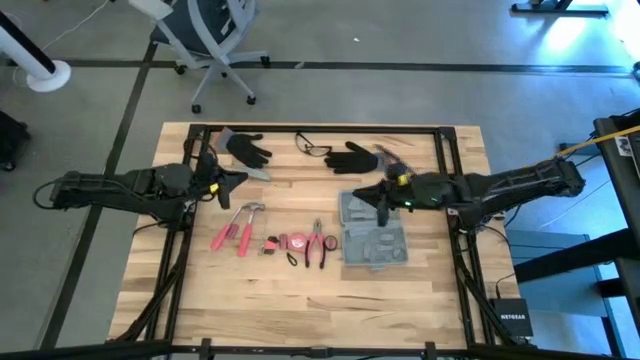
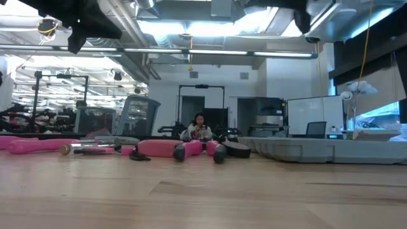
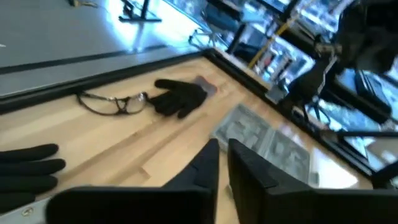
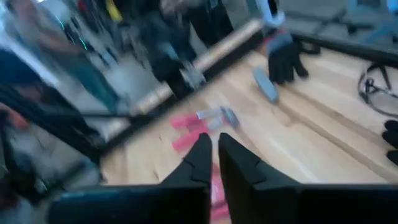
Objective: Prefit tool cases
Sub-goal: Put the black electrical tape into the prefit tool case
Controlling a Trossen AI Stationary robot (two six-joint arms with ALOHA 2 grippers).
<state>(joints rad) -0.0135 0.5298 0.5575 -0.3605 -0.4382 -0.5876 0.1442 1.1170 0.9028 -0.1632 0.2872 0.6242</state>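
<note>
The grey-blue tool case (image 1: pixel 373 232) lies open and flat on the table's right half, its moulded slots facing up; it also shows in the left wrist view (image 3: pixel 267 142) and the low view (image 2: pixel 318 149). My right gripper (image 1: pixel 362 192) (image 4: pixel 214 144) hangs in the air over the case's far left corner, shut and holding nothing. My left gripper (image 1: pixel 240 178) (image 3: pixel 222 149) hovers above the table's left half, near a black glove (image 1: pixel 248 149), also shut and holding nothing.
A second black glove (image 1: pixel 352 157) and safety glasses (image 1: pixel 313 147) lie near the far edge. Red-handled tools lie left of the case: a hammer and another tool (image 1: pixel 236 225), a tape measure (image 1: pixel 295 242) and pliers (image 1: pixel 320 246). Bare wood stretches along the near edge. A person sits far behind the table (image 2: pixel 198 129).
</note>
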